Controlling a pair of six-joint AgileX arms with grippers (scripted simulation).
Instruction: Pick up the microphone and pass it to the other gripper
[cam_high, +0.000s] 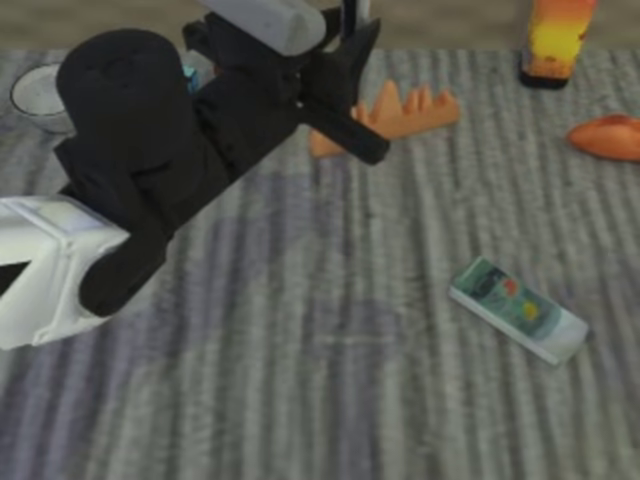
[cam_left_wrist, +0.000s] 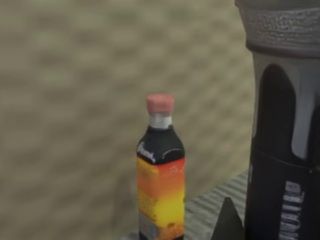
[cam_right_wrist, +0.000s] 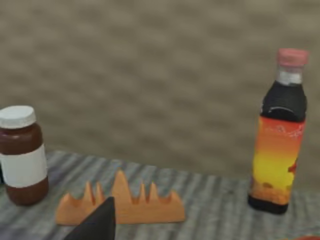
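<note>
Left gripper (cam_high: 345, 95) raised at table's far left-centre; mic (cam_left_wrist: 282, 125) upright, close against its finger; grip cannot be told. Right gripper unseen.

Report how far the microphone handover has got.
Done: the left tool appears to grip the microphone, which stands upright right by its wrist camera. In hand: that arm holds it near the table's far edge. Left: the pass itself; the right tool shows only in its own view, with no microphone near it.
</note>
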